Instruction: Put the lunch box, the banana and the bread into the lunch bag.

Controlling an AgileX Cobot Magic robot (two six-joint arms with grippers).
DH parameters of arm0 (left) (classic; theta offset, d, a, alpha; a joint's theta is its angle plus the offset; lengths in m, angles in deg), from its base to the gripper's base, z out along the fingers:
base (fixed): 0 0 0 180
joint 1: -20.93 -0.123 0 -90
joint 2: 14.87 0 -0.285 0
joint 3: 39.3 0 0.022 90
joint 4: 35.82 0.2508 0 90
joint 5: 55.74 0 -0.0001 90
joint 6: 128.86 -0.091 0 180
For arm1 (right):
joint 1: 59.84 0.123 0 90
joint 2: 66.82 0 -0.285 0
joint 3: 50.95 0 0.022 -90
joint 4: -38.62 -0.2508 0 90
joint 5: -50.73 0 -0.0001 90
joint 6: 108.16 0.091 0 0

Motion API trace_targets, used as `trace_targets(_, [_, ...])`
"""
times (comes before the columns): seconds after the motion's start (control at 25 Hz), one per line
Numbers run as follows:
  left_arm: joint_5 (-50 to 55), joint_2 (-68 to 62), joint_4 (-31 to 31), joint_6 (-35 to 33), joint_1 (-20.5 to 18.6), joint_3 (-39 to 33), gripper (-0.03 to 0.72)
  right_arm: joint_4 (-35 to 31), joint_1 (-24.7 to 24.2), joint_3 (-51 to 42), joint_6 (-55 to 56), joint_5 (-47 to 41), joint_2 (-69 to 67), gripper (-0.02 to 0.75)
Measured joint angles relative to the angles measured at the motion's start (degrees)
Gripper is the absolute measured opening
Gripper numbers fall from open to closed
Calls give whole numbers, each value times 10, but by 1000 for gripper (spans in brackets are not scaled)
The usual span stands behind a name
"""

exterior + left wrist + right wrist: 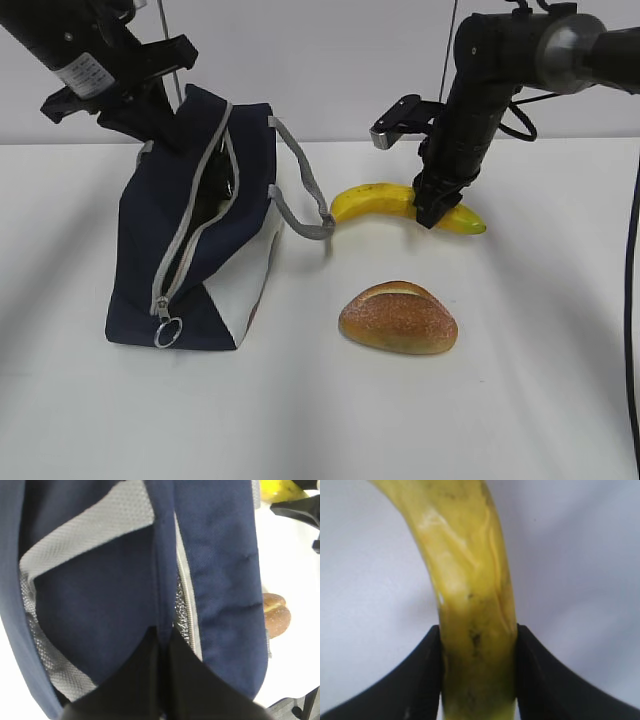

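Observation:
The navy lunch bag (215, 230) with white side panels stands at the left, its zipper open. My left gripper (160, 125) is shut on the bag's top edge (162, 580) and holds it up. The yellow banana (375, 200) lies on the table at the back right. My right gripper (432, 210) is shut on the banana (470, 580), its pads pressing both sides. The golden-brown bread (398, 318) lies in front of the banana; it also shows in the left wrist view (276, 614). The lunch box is not in sight; something dark shows inside the bag's opening.
The bag's grey webbing handle (305, 195) hangs toward the banana's left tip. The metal ring pull (167, 331) hangs at the bag's front. The white table (520, 400) stretches in front and to the right.

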Motion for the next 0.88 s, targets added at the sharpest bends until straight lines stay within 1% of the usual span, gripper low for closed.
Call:
trace_targets(0.12, [0,0,0,0,0,0,0,2,-5,2,4,-16,14,286])
trace_targets(0.32, [1,0,0,0,0,0,0,10,-27,2,24,-35,56,286])
trace_targets(0.44, [3,0,0,0,0,0,0,14,-40,2,37,-45,97,286])
trace_targets(0.56, [5,0,0,0,0,0,0,10,-41,2,49,-57,141,286])
trace_targets(0.68, [5,0,-1,0,0,0,0,-28,-41,2,55,-71,184,286])
trace_targets(0.88, [5,0,-16,0,0,0,0,-110,-40,2,64,-78,233,285])
